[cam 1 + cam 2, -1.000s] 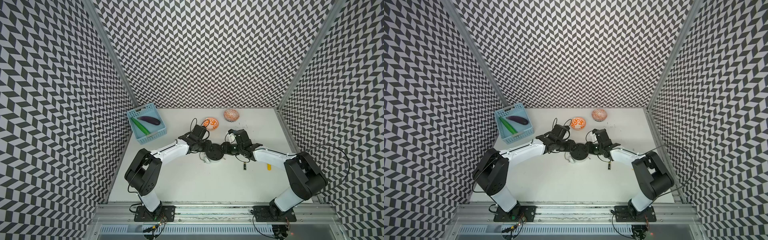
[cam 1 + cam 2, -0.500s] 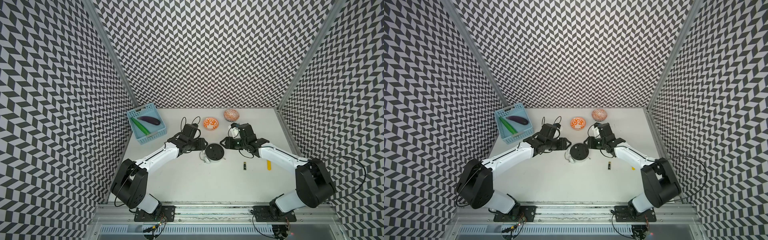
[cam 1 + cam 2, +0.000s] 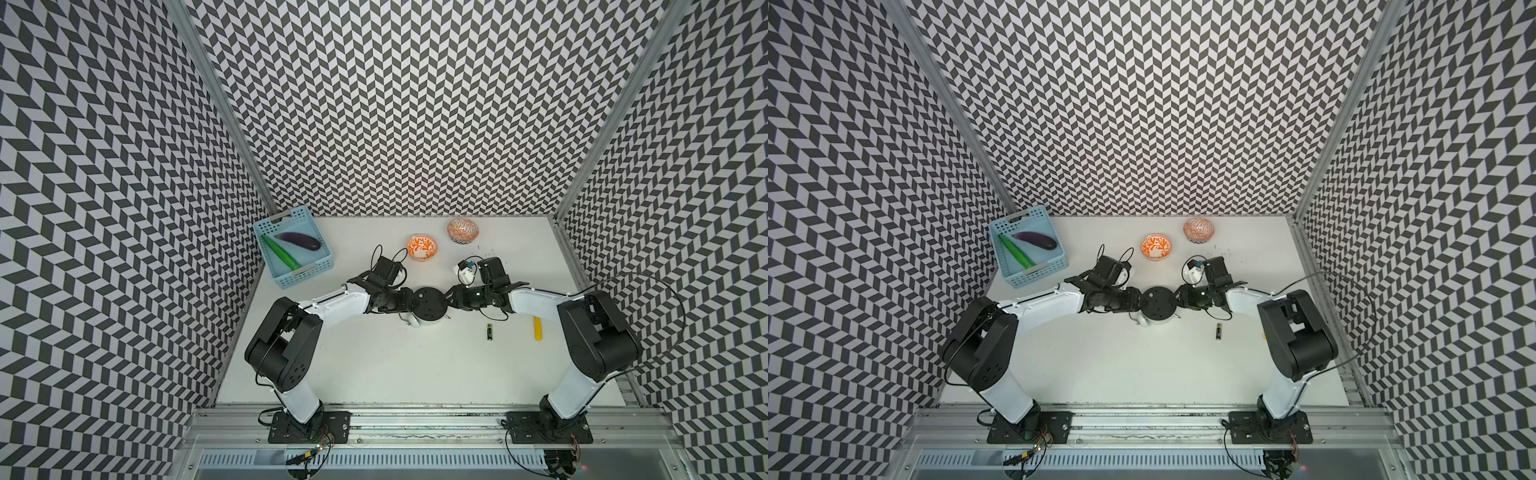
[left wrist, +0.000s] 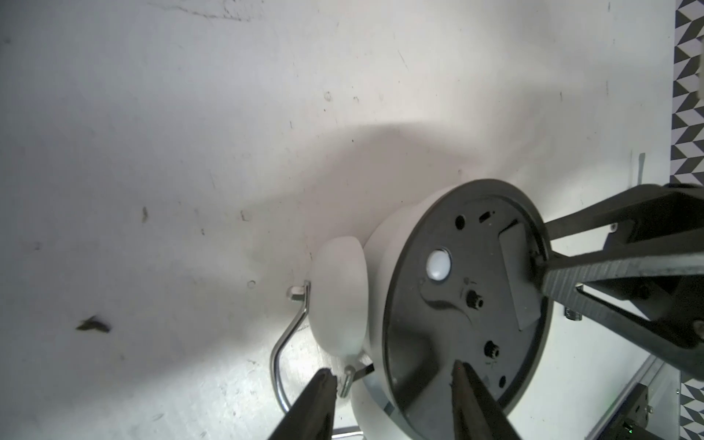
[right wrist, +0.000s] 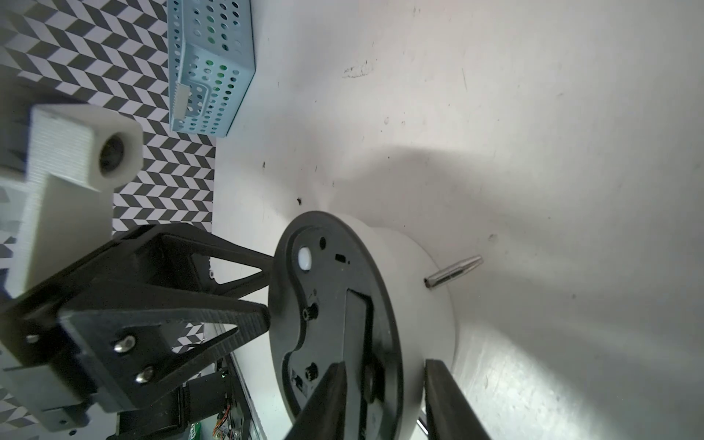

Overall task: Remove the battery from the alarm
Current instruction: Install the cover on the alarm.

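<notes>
Both the left gripper (image 4: 392,371) and right gripper (image 5: 385,364) straddle the alarm (image 3: 428,303) half-open, hold unclear; an uneven squeeze could tip it or skid it toward the battery (image 3: 490,332).

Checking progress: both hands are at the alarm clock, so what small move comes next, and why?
Probably close the left hand on the alarm: its jaws straddle the tilted rim with a gap, the right hand meets the opposite rim, and the battery lies out on the table.
</notes>
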